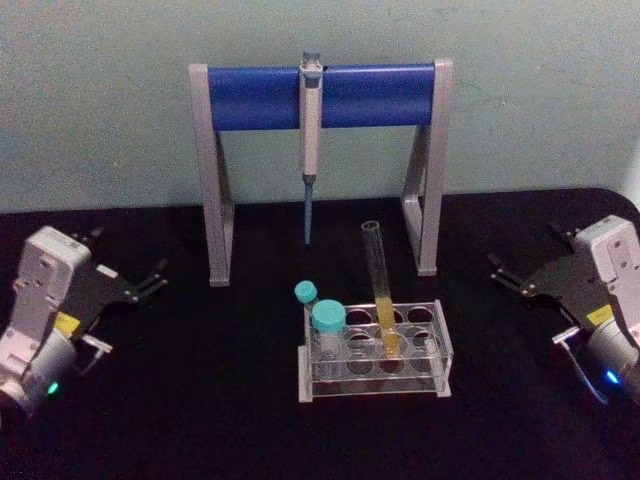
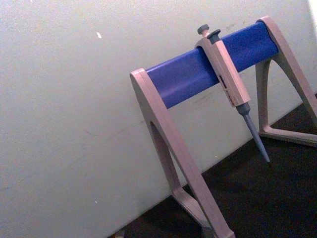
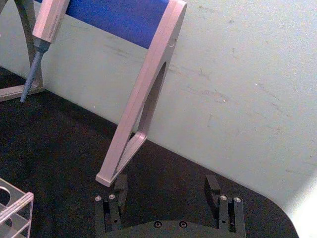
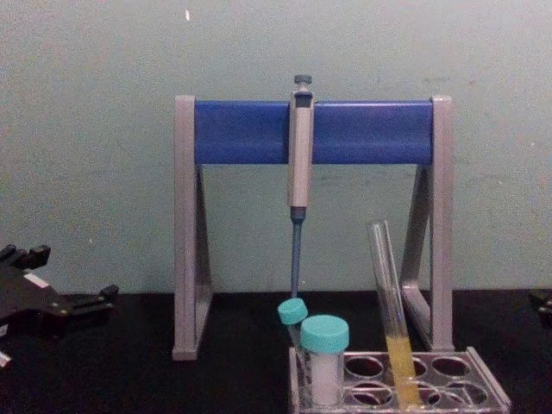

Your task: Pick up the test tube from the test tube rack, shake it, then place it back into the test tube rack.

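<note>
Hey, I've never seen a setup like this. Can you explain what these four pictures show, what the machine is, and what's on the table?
It's a robot with two arms, seen by four cameras. One camera looks down from its head, one looks forward from its chest, and one sits on each wrist. On the black table stands a low clear plastic rack with round holes. It holds a long clear glass test tube with yellow liquid, which leans a little, and two shorter teal-capped tubes. Behind the rack is a grey stand with a blue bar, and a grey pipette hangs from it. The left gripper and right gripper rest at the table's sides, jaws open, holding nothing.
</note>
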Motion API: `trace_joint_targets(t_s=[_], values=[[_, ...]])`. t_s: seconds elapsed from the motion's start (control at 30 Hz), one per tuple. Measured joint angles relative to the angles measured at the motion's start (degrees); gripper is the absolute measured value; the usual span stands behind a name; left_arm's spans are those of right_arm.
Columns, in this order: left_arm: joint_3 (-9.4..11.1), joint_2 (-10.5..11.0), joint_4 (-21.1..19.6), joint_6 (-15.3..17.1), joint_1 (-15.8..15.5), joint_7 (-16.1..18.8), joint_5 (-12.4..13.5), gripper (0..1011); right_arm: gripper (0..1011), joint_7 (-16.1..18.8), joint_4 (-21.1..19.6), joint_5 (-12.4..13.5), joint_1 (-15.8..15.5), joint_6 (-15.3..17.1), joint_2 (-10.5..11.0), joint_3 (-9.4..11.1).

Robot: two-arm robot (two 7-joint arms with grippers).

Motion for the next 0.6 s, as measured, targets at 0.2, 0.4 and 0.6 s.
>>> trace_joint_targets(t_s=[0.2,0.4,0.6], values=[[0.00,0.00,0.00,0.00,0.00,0.00,0.00,1001,1000,0.00,0.00,0.00,0.00,0.00,0.00,0.00],[0.00,0.00,0.00,0.00,0.01,0.00,0.00,1001,1000,0.00,0.00,0.00,0.00,0.00,0.00,0.00],[0.00,0.00,0.00,0.00,0.00,0.00,0.00,1001,1000,0.00,0.00,0.00,0.00,0.01,0.00,0.00]])
